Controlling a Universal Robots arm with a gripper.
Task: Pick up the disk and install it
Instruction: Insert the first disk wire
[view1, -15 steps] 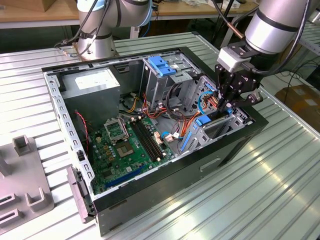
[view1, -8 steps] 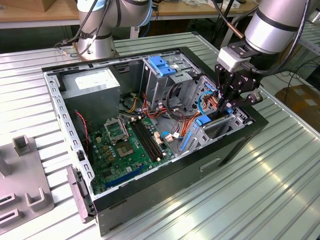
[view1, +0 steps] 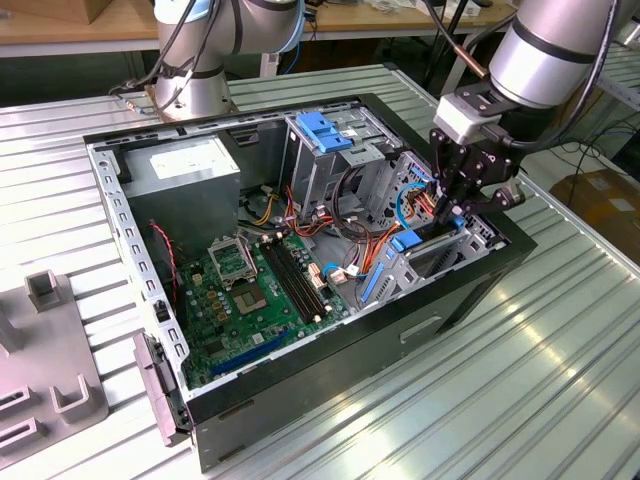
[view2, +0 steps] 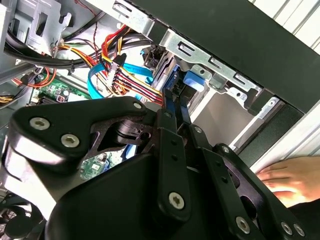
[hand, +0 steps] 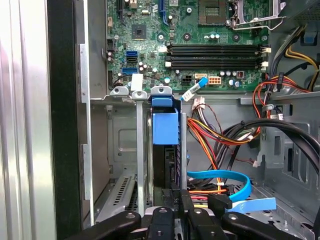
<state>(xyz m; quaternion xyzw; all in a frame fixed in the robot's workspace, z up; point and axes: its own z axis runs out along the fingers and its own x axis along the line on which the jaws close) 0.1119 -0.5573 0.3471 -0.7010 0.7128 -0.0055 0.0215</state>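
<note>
Open computer case (view1: 300, 390) lies on a slatted metal table (view1: 520, 380); arm reaches down into the case at the exterior view's right, gripper (view1: 452, 205) low among the drive bays; the disk (hand: 167, 150) stands on edge in a bay slot, its light blue carrier end facing up toward the first wrist view, metal bay walls just beside it on both flanks; in both wrist views the black fingers (hand: 175, 200) sit pressed close together on the disk's near edge, so the jaws look clenched on the disk; motherboard (view1: 255, 290) farther inside; orange, red and blue cables (hand: 220, 145) bundled just beside the bay; blue handle (view1: 325, 130) on the metal drive cage, apart from the gripper; a person's hand (view2: 292, 177) rests outside the case wall in the second wrist view.
</note>
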